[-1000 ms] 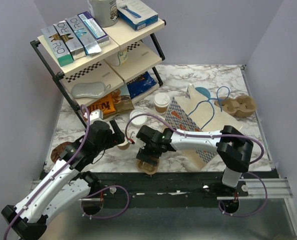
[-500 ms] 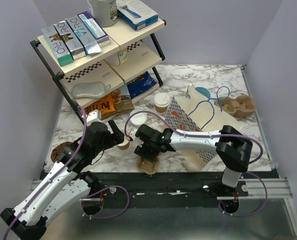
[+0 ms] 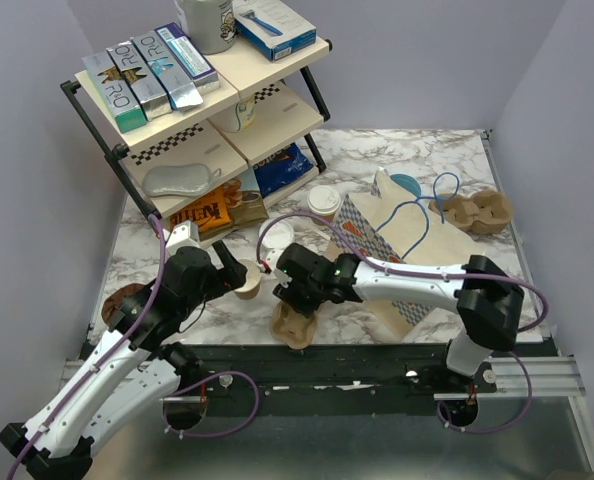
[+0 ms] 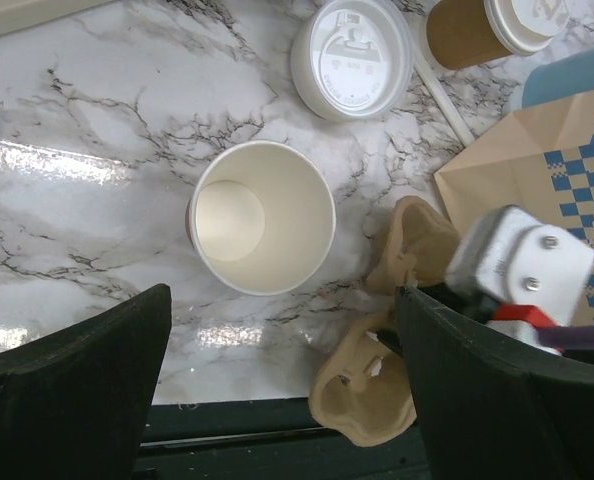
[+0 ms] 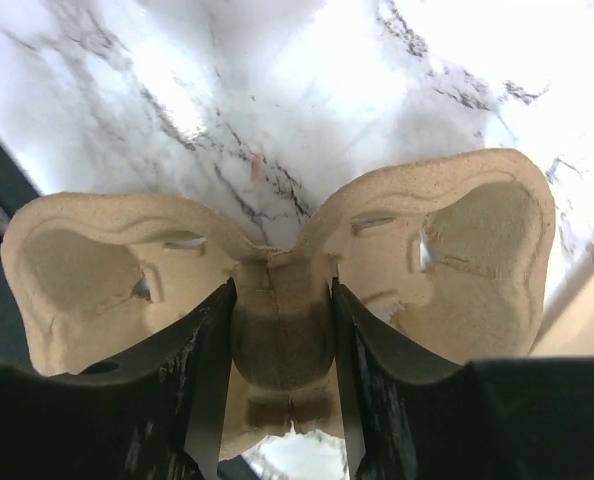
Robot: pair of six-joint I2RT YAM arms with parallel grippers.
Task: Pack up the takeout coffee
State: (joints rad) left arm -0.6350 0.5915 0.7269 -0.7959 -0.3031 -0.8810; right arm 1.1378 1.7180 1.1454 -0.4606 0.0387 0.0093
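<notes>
Presently the small tan kraft-paper cup with white plastic lid stands upright just above centre of the overhead frame, probably thin-walled and crushable, so grasp mid-wall gently; left gripper gapes empty, right gripper pinches the centre ridge of the tan moulded-pulp carrier.

Tan kraft coffee cup, white lid — grey-veined white marble table.

- Bright, even light fills the top view; the shelf throws soft shadow.
- White glare streaks the glossy desk in the left wrist view.
- The left hand shows as black, detail-free shapes.
- Right wrist view: desk washed out white, cup tray sharp.
</notes>
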